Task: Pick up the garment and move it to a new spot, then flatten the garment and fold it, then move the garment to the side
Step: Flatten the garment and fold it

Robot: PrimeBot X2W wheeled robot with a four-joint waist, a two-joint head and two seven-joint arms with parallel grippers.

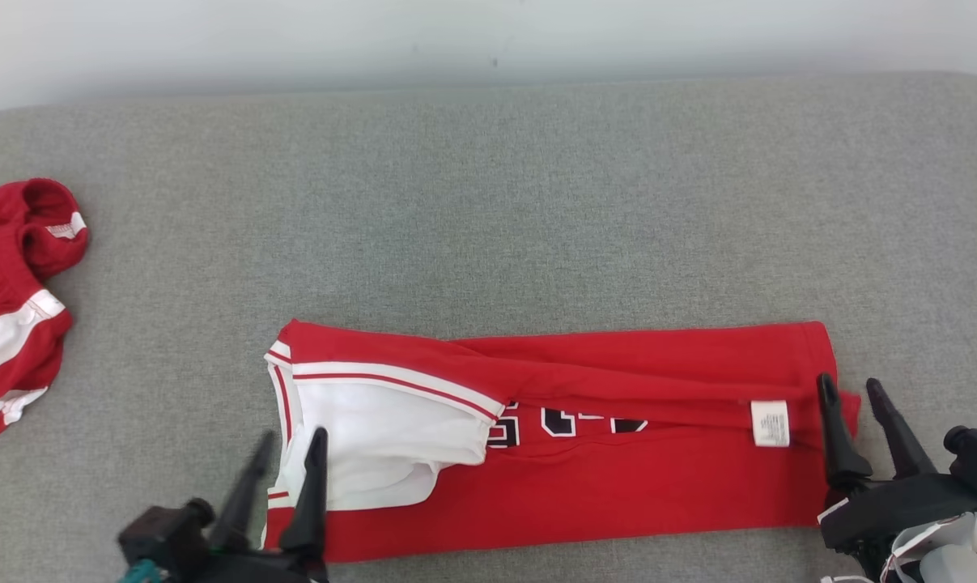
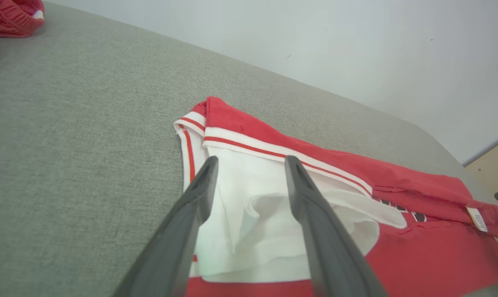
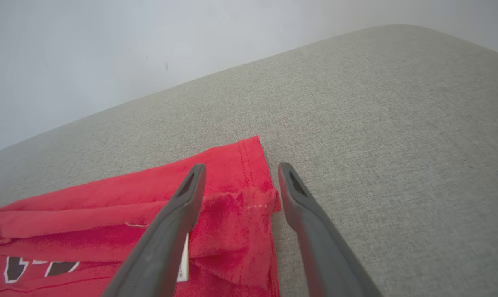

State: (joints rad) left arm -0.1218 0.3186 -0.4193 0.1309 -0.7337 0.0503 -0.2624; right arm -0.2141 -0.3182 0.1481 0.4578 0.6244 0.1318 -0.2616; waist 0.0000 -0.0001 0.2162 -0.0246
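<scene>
While the red garment (image 1: 618, 486) is lying folded into a long band on the near part of the grey cushion (image 1: 488, 202), the left gripper (image 1: 292, 437) is hovering with fingers apart over its white end, and the right gripper (image 1: 848, 385) is standing spread astride its hem corner, clamping nothing; another red garment (image 1: 10, 308) is sitting bunched at the left edge

Red-white garment (image 1: 585, 478) — folded, flat

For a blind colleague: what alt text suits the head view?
A red garment folded into a long strip lies on a grey surface, the open left gripper at one end, the open right gripper at the other.
</scene>
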